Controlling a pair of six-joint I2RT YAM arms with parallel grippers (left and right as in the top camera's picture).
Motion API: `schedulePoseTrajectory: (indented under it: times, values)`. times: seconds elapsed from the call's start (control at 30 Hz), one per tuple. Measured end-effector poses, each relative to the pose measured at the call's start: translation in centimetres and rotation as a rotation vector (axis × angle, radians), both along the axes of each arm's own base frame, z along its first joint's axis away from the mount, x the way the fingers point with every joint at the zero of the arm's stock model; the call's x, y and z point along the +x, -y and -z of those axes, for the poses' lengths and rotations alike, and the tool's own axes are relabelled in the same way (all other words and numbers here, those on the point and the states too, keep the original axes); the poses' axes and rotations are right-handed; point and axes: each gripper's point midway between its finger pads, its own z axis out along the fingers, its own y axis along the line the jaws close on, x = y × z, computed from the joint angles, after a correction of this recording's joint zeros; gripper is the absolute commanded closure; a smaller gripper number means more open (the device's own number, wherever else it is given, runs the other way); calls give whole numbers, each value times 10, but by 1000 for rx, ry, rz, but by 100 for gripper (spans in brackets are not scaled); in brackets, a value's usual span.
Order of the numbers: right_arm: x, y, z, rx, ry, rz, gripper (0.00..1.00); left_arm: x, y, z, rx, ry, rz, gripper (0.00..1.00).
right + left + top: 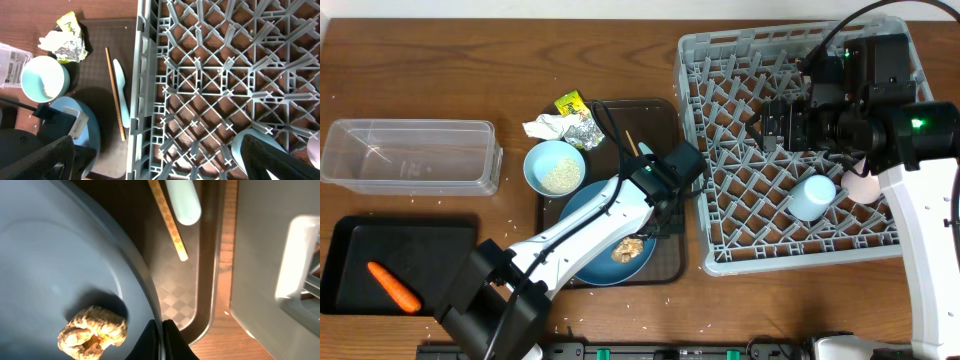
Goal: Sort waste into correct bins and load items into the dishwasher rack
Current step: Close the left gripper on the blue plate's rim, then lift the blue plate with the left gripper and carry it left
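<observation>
My left gripper point(163, 340) is shut on the right rim of the blue plate point(60, 255), one finger on each side of the edge. A brown food lump point(91, 332) lies on the plate close to the fingers. In the overhead view the plate point(582, 203) sits on the brown serving tray point(665, 120), with the left gripper point(658, 222) at its right edge. My right gripper point(775, 127) hangs open over the grey rack point(690, 150), holding nothing. A light blue cup point(813, 197) and a pink cup point(862, 185) stand in the rack. The carrot point(394, 285) lies in the black tray point(360, 245).
A bowl with rice point(555, 167), crumpled paper point(545, 127) and wrappers point(578, 115) sit at the serving tray's back left. The chopstick point(170, 222) and spoon point(182, 200) lie along its right side, beside the rack wall point(270, 255). The clear tub point(410, 155) stands far left.
</observation>
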Motion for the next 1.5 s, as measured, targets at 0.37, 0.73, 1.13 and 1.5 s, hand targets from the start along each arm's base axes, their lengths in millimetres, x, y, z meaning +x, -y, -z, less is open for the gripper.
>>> schedulePoseTrajectory:
  times: [0.37,0.73,1.13,1.5]
  values:
    - [0,1,0,-6,1,4,1,18,-2,5,39,79,-16,93]
    - [0,1,0,-7,-1,4,1,22,1,40,71,27,-36,64]
    - [0,1,1,-11,2,-3,1,35,8,39,17,54,-68,62]
    - [1,1,0,-12,8,-6,1,32,5,58,57,18,-68,69]
